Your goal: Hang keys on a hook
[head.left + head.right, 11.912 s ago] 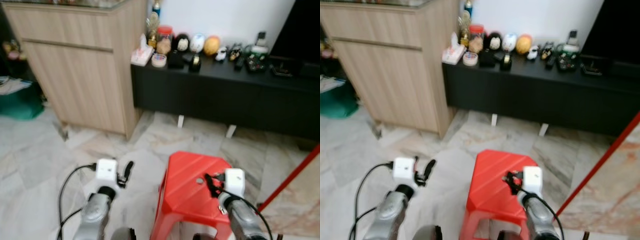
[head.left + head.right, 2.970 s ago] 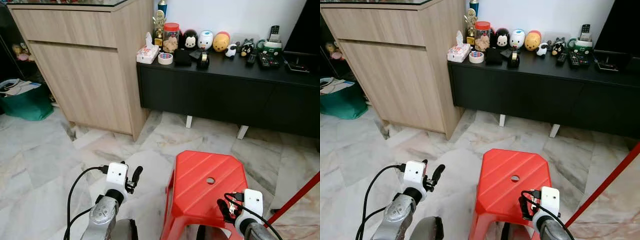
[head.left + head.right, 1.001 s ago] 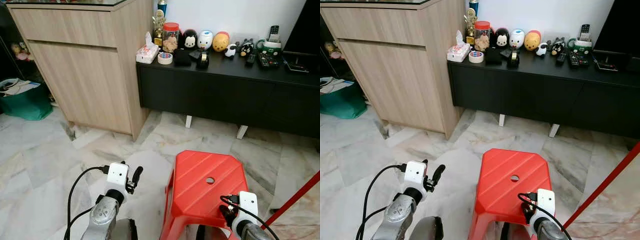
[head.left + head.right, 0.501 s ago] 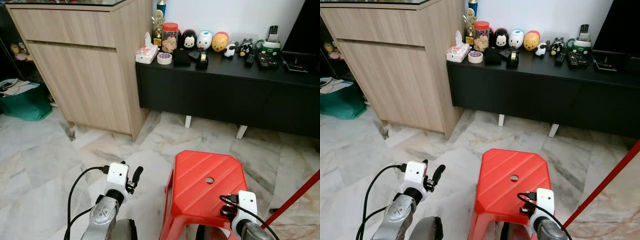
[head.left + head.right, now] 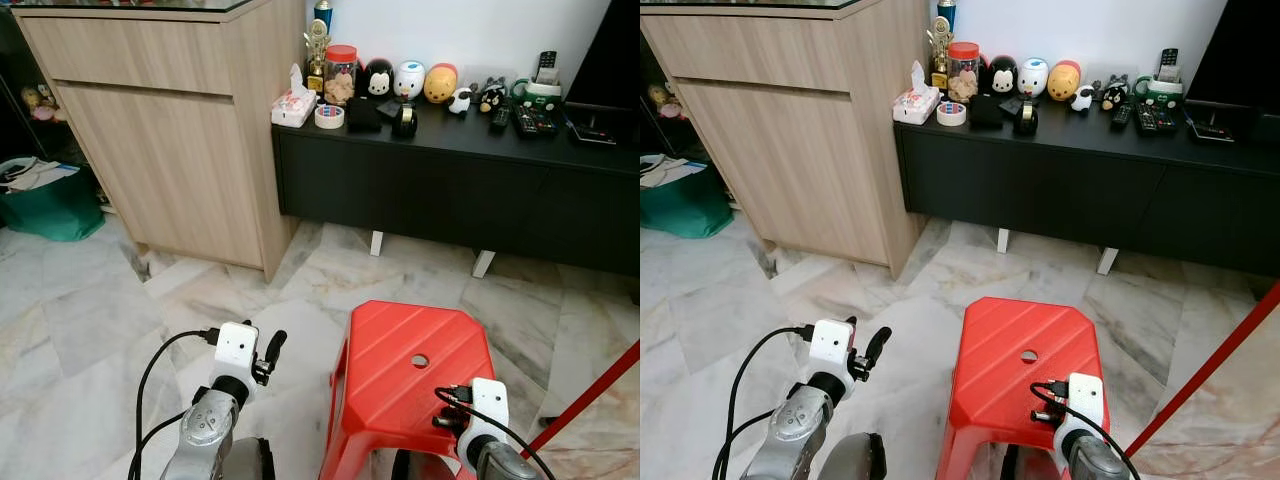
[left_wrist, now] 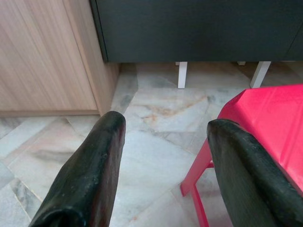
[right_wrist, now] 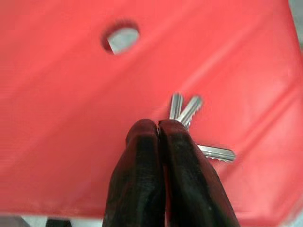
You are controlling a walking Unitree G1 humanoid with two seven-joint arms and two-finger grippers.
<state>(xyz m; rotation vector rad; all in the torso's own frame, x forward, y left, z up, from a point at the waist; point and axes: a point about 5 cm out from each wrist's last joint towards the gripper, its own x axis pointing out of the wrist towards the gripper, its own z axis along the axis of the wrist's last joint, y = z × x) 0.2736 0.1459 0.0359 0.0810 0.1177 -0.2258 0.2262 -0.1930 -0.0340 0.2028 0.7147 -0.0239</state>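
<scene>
Marble floor point(image 5: 80, 320) surrounds a red stool point(image 5: 400, 350); over it my right gripper point(image 7: 158, 125) pinches keys point(image 7: 187, 111), my left gripper point(image 6: 163, 130) spread.

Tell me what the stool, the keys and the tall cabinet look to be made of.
Stool: looks like moulded plastic, glossy red, with ribbed grooves and a round hole in the seat.
Keys: metal, silvery and shiny, with toothed blades fanned out from the right gripper, which is shut on them.
Cabinet: light wood or wood-look laminate, matte, with a straight grain pattern; which one cannot be told.
</scene>
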